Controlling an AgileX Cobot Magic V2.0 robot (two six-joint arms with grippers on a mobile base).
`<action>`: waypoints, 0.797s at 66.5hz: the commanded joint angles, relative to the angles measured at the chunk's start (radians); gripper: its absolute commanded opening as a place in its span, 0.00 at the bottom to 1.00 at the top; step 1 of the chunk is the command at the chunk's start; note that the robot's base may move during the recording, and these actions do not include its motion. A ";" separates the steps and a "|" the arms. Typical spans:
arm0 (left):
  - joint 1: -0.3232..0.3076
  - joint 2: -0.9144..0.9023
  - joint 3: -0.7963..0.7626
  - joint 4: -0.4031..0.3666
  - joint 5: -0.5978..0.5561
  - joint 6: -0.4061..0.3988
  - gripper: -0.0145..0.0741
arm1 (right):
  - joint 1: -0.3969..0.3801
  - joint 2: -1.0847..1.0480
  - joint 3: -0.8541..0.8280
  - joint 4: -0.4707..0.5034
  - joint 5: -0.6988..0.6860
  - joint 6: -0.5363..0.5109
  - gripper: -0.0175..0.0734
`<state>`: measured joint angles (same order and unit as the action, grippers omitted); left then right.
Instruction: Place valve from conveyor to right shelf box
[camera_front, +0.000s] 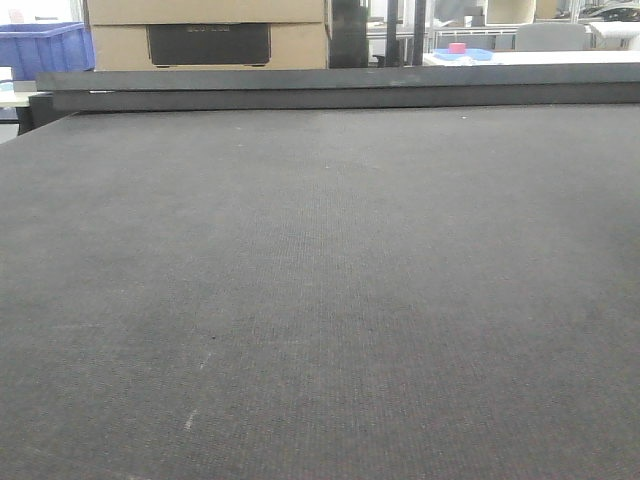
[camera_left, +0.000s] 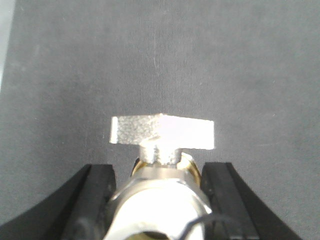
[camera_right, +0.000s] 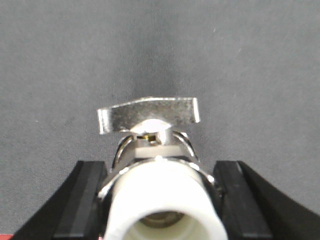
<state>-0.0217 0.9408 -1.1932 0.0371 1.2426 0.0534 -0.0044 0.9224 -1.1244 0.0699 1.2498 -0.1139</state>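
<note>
Clamps left valve (camera_left: 162, 134) in left gripper (camera_left: 159, 200), right valve (camera_right: 149, 116) in right gripper (camera_right: 160, 200), each at 6 o'clock over conveyor (camera_front: 320, 300). Risks slipping or twisting in transit: smooth round metal, narrow pinch.

Over dark grey woven conveyor (camera_front: 320, 300), 2 silvery valves, flat handles up: left valve (camera_left: 161, 172), right valve (camera_right: 152, 170).

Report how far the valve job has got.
Done: each valve is gripped. The left gripper clamps a silver metal T-handled valve; the right gripper clamps a second silver valve. In hand: both are over the dark grey woven conveyor belt. Remaining: carrying to the shelf box.
</note>
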 joint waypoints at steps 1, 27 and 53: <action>-0.001 -0.042 -0.007 -0.006 -0.022 -0.008 0.04 | -0.003 -0.044 -0.004 -0.004 -0.029 0.001 0.01; -0.001 -0.167 -0.007 -0.006 -0.022 -0.008 0.04 | -0.003 -0.166 -0.004 -0.004 -0.029 0.001 0.01; -0.001 -0.171 -0.007 -0.006 -0.022 -0.008 0.04 | -0.003 -0.167 -0.004 -0.004 -0.046 0.001 0.01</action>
<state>-0.0217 0.7781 -1.1932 0.0371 1.2501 0.0534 -0.0044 0.7642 -1.1221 0.0715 1.2603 -0.1139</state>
